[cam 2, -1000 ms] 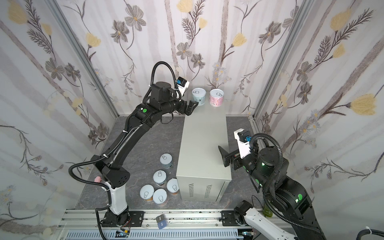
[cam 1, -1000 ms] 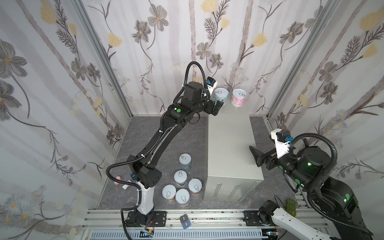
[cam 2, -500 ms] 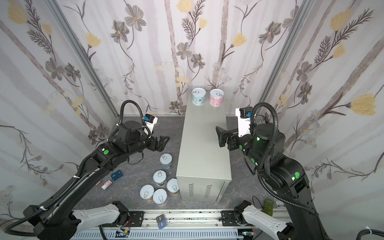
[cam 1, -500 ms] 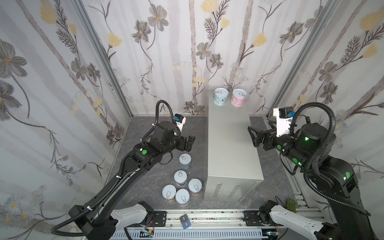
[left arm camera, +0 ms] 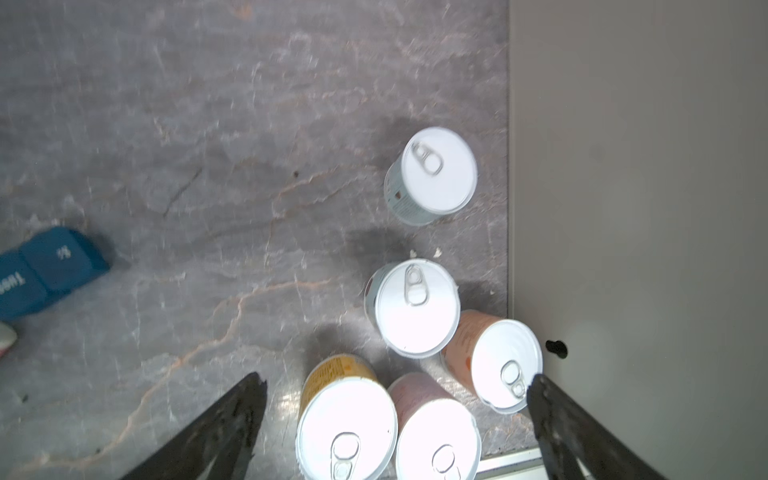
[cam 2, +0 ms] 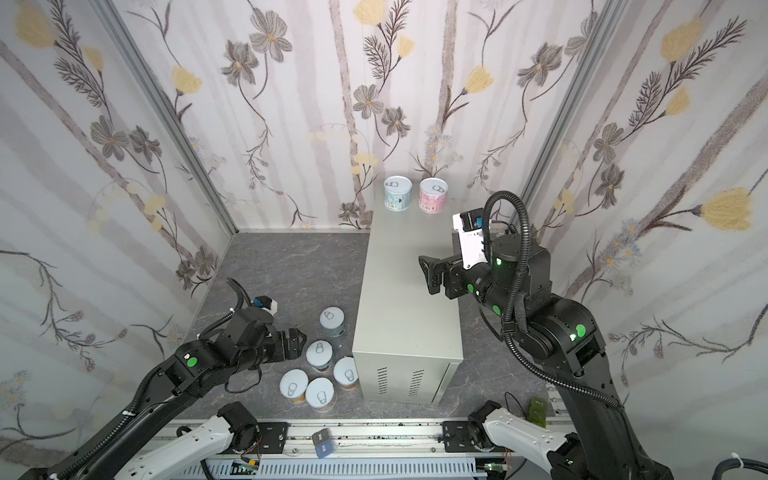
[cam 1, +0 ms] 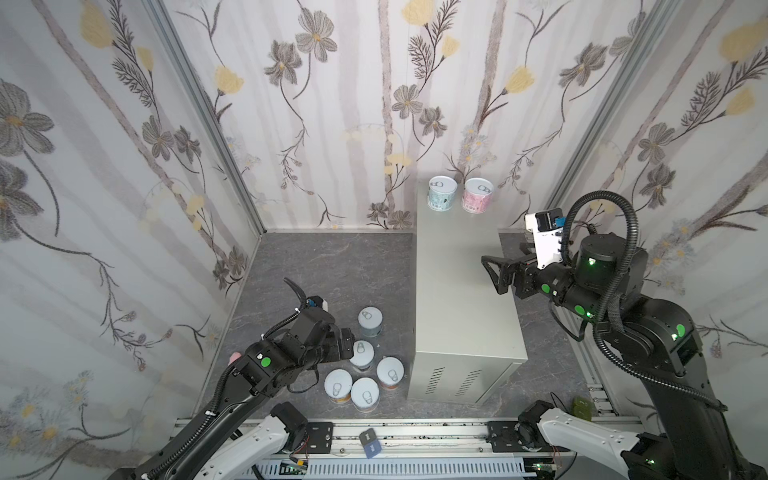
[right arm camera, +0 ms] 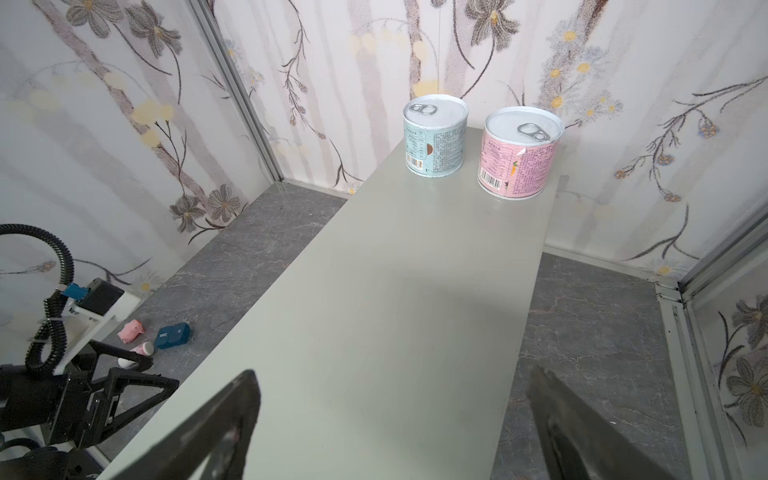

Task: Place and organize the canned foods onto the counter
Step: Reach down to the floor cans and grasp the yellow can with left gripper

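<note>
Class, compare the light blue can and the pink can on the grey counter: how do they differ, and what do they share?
The light blue can has a pale blue label; the pink can has a pink one. In both top views the light blue can stands left of the pink can, a gap between them. Both stand upright at the far end of the counter, alike in size, with silver pull-tab lids.

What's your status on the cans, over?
Left tool open, empty, low by the floor cans. Right tool open, empty, over the counter. Blue can and pink can upright at counter's far end; five on floor. Nothing in the way.
</note>
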`<state>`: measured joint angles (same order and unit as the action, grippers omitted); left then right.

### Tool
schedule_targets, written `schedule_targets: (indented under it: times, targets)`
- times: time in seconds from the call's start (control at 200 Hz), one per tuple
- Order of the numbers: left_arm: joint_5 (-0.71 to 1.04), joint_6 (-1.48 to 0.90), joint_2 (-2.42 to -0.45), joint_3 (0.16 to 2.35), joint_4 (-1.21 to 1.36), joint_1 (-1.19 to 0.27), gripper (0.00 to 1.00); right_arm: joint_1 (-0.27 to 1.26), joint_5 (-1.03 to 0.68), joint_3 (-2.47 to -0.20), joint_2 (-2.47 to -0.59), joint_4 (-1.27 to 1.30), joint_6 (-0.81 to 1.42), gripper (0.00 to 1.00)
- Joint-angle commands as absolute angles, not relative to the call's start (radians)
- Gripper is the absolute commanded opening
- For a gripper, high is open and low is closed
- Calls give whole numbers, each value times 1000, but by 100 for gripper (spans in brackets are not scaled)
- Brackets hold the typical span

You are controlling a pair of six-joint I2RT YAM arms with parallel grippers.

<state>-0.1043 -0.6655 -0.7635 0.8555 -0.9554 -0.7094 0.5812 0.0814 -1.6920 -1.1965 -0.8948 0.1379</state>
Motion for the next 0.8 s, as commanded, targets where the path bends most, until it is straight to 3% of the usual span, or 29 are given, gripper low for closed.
schedule_targets:
  times: [0.0,0.245,0.799]
  targets:
    - [-140,-877,-768,827,-1078,-769,100,581,73,-1673,-1197,-864,132,100]
    - [-143,-1099,-795,725,-1092,-908,100,581,77,-1585,-1138,-816,147,100]
    - [-120,-1186,-902,569,-881,-914,100,578,67,-1475,-1047,-768,129,100]
